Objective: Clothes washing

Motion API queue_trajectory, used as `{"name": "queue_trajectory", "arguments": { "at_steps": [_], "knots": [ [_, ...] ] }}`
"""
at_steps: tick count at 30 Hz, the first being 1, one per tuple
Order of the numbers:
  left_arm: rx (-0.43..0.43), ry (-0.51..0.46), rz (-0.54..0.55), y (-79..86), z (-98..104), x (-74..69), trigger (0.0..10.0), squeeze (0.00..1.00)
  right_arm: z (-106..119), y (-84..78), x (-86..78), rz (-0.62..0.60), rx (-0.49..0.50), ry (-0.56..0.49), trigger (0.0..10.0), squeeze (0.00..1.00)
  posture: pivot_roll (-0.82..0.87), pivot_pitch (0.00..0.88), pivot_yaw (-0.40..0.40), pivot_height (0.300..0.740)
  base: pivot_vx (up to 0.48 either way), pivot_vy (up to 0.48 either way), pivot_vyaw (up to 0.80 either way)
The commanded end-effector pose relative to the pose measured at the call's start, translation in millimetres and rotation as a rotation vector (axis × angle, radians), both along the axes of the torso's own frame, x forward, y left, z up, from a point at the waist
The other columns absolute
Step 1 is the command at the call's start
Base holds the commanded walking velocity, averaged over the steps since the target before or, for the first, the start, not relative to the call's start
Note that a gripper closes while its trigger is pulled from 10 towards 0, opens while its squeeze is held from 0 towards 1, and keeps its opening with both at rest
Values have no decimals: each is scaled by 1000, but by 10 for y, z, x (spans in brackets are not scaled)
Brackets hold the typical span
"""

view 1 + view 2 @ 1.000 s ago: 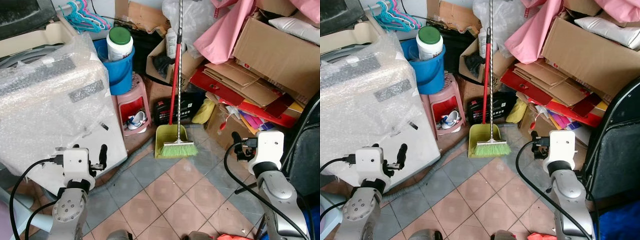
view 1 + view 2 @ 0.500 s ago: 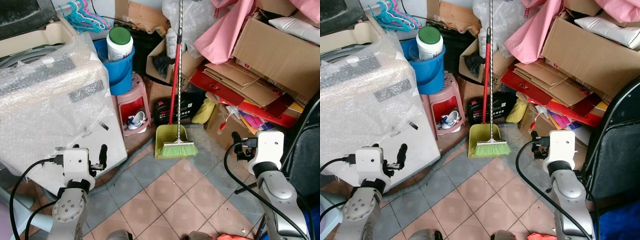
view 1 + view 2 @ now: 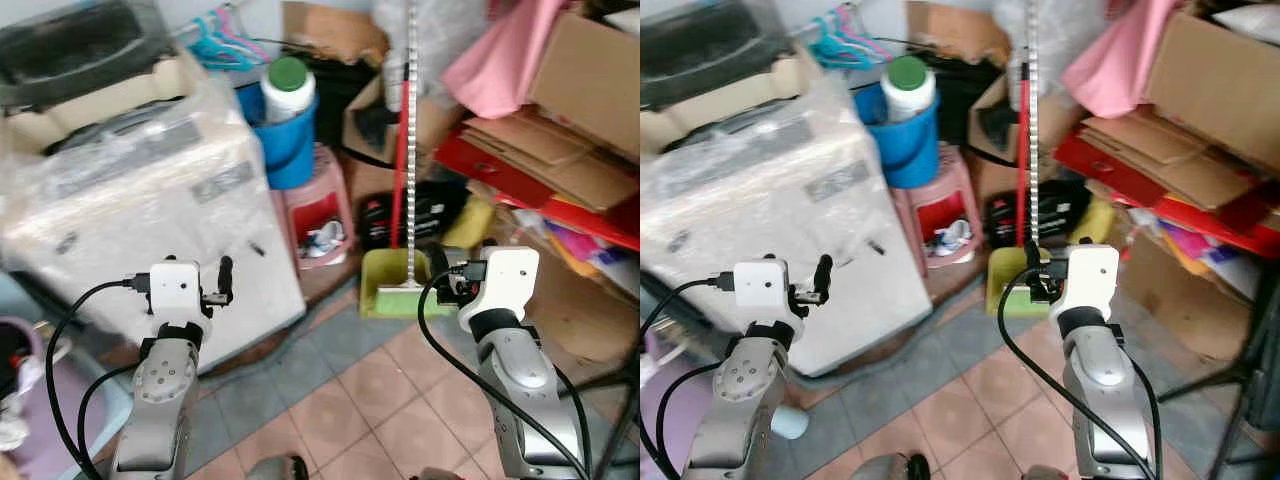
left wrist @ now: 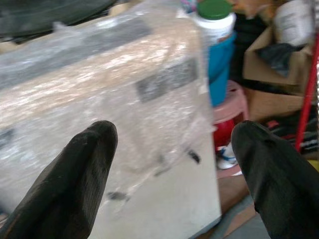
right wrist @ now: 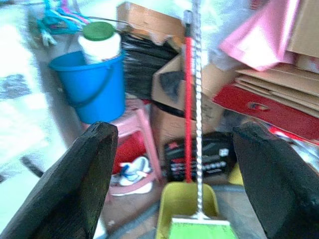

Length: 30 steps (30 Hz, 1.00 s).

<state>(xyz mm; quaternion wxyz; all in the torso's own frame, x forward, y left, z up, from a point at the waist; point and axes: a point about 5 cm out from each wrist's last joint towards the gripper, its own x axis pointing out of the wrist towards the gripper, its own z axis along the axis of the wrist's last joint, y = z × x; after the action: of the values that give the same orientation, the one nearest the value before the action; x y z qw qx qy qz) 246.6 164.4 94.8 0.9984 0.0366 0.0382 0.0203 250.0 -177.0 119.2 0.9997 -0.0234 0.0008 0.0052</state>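
Bubble wrap covers the washing machine (image 3: 140, 210), a white box with a dark lid on top, which stands straight ahead of the left gripper (image 4: 172, 174); that gripper hangs just short of the machine's front corner, its two black fingers (image 4: 75, 184) spread wide apart with nothing between them. Beyond the left gripper and to its right, a blue bucket (image 3: 285, 145) sits on a pink stool (image 3: 320, 205), and a white tub with a green lid (image 3: 283, 88) rests in the bucket. Under the stool lies a small white shoe (image 5: 132, 172). Coloured hangers (image 3: 220, 30) hang behind the machine. The right gripper (image 5: 174, 184) is raised at about the same height as the left, well apart from it, its fingers (image 5: 271, 179) likewise spread and empty. Directly ahead of the right gripper stand a red-handled dustpan (image 5: 187, 201) of yellow-green plastic and a green broom (image 5: 199, 226) with a twisted silver handle, both upright against a pile of cardboard boxes (image 3: 1200, 90). Pink cloth (image 3: 1115, 60) drapes over the boxes, above and beyond the right gripper. Below both grippers the floor (image 3: 370, 400) is pink and grey tile.
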Motion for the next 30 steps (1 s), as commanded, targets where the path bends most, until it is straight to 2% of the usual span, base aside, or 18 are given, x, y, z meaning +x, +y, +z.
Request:
{"name": "queue_trajectory", "arguments": {
  "at_steps": [1, 7, 13, 19, 25, 30],
  "knots": [
    [3, -8, 23, 60, 51, 17, 10000, 0, 107, 41, 19, 14, 9, -41, 10000, 0, -121, 0, 185, 740, 0, 0, 800],
    [-1, 31, 33, 48, -15, -30, 10000, 0, 55, 110, 14, 37, 26, -18, 10000, 0, -107, 0, 160, 740, 0, 365, 800],
    [-12, 36, 44, 51, -20, -10, 10000, 0, 64, 139, 52, 46, 39, -20, 10000, 0, -102, 0, 150, 740, 0, 480, 800],
    [-38, 34, 95, 49, -9, -11, 10000, 0, 35, 170, 64, 72, 76, 1, 10000, 0, -68, 0, 105, 740, 0, 480, 164],
    [-19, 26, 162, 109, -46, -141, 10000, 0, -7, 296, 88, 148, 50, 19, 10000, 0, -26, 0, 70, 740, 0, 0, 98],
    [-11, 13, 185, 154, -18, -135, 10000, 0, 42, 300, 156, 159, 44, -9, 10000, 0, -28, 0, 84, 740, 0, 0, 758]
  ]
}}
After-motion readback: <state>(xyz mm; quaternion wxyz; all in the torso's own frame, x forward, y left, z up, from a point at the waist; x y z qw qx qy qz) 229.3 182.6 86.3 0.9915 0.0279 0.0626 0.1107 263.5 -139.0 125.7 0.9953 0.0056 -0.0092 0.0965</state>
